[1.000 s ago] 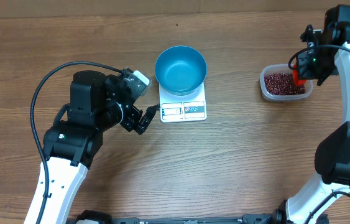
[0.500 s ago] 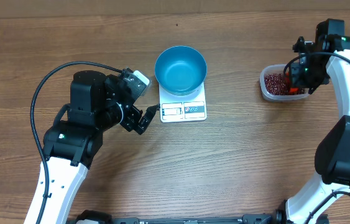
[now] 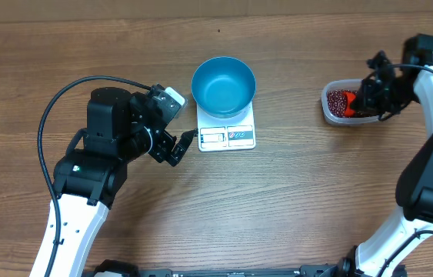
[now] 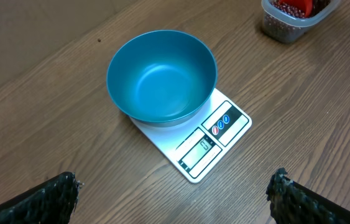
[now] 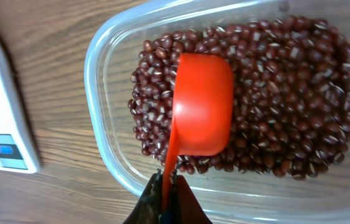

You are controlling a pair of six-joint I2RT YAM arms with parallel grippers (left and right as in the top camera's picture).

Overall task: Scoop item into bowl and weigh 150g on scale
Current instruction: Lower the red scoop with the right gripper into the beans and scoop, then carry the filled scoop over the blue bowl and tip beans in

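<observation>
Right hand: clamped shut on the orange scoop by its handle, cup among the beans in the clear tub.
Left hand: wide open, empty.
Bowl: empty, atop the scale.
Handling: beans loose and light, likely to roll; carry level.

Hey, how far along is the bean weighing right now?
Done: the empty blue bowl sits on the scale. In hand: the right gripper is shut on the red scoop, its cup down on the beans in the clear tub. Left: carrying beans over and filling to weight.
</observation>
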